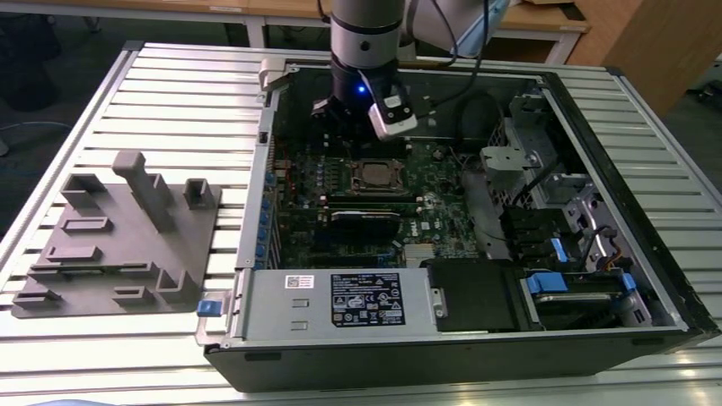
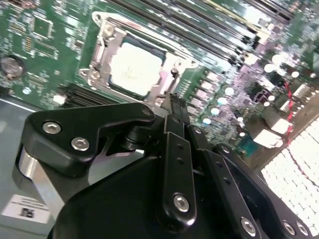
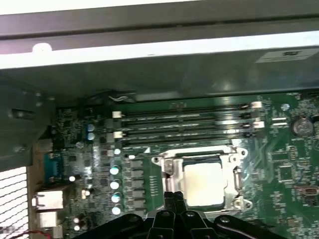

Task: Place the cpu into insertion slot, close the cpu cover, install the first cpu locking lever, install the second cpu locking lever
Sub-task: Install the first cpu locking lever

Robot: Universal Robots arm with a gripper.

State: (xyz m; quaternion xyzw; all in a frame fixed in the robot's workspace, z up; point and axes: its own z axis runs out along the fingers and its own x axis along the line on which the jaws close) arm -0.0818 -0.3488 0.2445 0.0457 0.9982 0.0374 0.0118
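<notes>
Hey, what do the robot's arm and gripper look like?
The arm is a silver-grey cylinder with a black band, a lit blue light and a small white-and-black camera box at the wrist. A dark cable loops behind. The gripper is matte black, built of jointed link bars with silver screw heads.

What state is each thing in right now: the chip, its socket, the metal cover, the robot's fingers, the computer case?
cpu: seated flat in the insertion slot.
insertion slot: filled.
cpu cover: down, framing the cpu.
locking levers: cannot tell whether latched.
gripper: fingers shut, holding nothing, beside the slot.
computer case: side open, board exposed.
</notes>
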